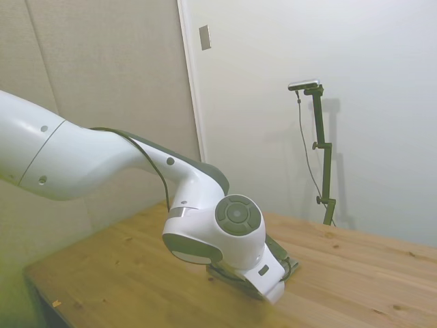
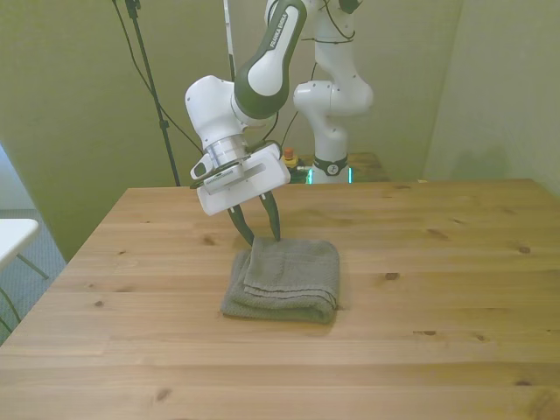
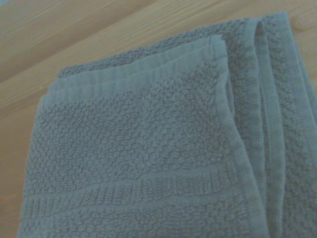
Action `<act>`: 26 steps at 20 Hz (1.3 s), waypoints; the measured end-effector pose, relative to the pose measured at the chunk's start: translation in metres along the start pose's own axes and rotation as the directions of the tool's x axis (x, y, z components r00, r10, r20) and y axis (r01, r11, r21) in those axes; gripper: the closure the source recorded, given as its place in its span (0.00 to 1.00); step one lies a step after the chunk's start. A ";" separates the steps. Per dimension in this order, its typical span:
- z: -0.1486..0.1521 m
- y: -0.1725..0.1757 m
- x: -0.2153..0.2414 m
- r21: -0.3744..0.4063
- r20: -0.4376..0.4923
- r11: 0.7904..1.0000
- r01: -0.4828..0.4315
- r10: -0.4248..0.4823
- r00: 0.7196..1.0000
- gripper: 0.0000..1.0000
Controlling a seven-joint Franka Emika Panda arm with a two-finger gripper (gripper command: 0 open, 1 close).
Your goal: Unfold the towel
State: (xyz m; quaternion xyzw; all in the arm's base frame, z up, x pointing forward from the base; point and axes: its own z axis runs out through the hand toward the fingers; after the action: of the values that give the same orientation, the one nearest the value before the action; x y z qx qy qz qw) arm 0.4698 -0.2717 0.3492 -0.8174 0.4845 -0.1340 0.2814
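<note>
Just one folded towel [image 2: 285, 278], one pincer [image 2: 260, 234]

In the side view the arm's wrist housing covers nearly all of the towel [image 1: 285, 258]; only dark slivers show at about four and six o'clock from the round joint cap, and the gripper's fingers are hidden behind the wrist. The arm's upper link is cut off by that picture's nine o'clock edge. In the wrist view the towel [image 3: 148, 163] runs off the six o'clock and three o'clock edges, soft and slightly out of focus.
</note>
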 end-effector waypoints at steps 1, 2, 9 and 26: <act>0.001 0.001 -0.001 -0.001 0.002 1.000 0.001 -0.001 1.000 1.00; 0.001 0.002 -0.002 -0.003 0.003 1.000 0.002 -0.002 1.000 1.00; 0.003 0.004 -0.003 -0.005 0.006 1.000 0.001 -0.001 1.000 1.00; -0.011 -0.079 -0.033 0.022 0.000 0.994 0.108 -0.108 0.994 1.00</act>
State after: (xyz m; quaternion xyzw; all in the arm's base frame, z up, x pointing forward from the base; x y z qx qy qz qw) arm 0.5044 -0.2174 0.4060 -0.8393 0.4378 -0.1542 0.2831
